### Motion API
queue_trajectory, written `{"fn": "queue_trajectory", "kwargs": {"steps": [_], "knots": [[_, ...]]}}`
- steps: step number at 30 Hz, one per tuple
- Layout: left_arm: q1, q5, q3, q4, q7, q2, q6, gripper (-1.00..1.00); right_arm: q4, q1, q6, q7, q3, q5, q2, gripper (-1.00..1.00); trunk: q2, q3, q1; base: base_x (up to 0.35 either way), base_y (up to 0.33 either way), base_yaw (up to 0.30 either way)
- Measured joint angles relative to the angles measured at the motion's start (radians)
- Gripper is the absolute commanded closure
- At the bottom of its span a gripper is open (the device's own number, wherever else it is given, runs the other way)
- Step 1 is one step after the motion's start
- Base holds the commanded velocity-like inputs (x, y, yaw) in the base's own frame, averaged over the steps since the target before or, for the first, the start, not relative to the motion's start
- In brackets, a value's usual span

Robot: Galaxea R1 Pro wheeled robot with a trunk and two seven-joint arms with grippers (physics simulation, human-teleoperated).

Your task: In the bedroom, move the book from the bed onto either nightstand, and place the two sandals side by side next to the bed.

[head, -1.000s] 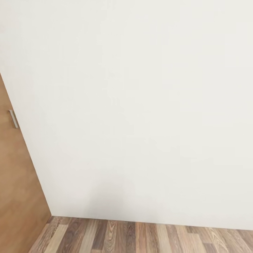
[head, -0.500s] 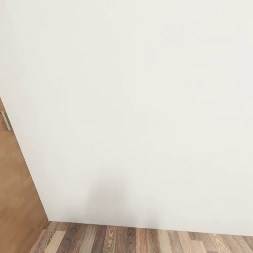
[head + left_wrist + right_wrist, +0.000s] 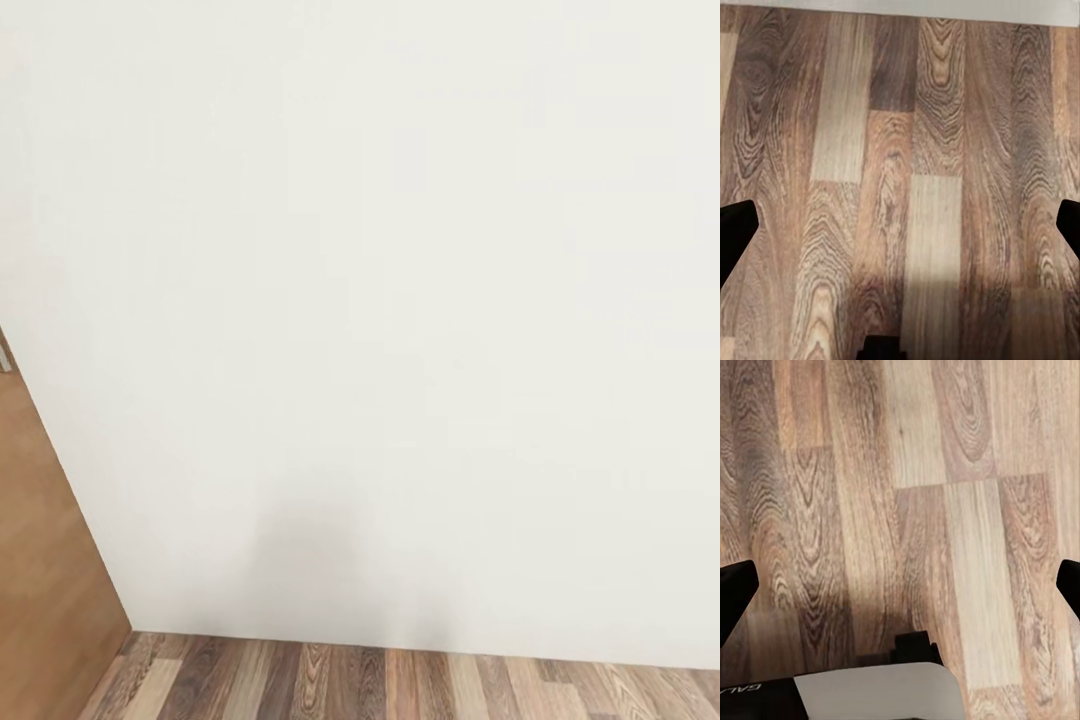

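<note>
Head view: a white wall (image 3: pixel 400 300) is faced closely, with a brown wooden panel (image 3: pixel 40 560) at left and plank floor (image 3: pixel 400 685) below.

Left wrist view: left claw (image 3: pixel 900 225) is spread wide, empty, over floor.

Right wrist view: right claw (image 3: pixel 900 585) likewise wide, empty.

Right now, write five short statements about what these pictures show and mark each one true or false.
1. The head view faces a plain white wall. True.
2. The floor is grey carpet. False: it is wood plank.
3. A brown wooden panel stands at the wall's left edge. True.
4. The left gripper is shut on a blue sandal. False: its fingers stand wide apart over bare floor.
5. The right gripper is open, with nothing between its fingers. True.
</note>
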Motion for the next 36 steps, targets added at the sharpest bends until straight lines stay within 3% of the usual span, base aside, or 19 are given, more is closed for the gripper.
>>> {"fn": "queue_trajectory", "kwargs": {"steps": [19,36], "knots": [[0.000,0.000,0.000,0.000,0.000,0.000,0.000,-1.00,0.001,0.000,0.000,0.000,0.000,0.000,0.000,-1.00,0.000,-0.001,0.000,0.310,0.000,-0.002],[0.000,0.000,0.000,0.000,0.000,0.000,0.000,-1.00,0.001,0.000,-0.001,0.000,0.000,0.000,0.000,-1.00,0.000,-0.006,0.001,0.017,0.000,-0.168]]}}
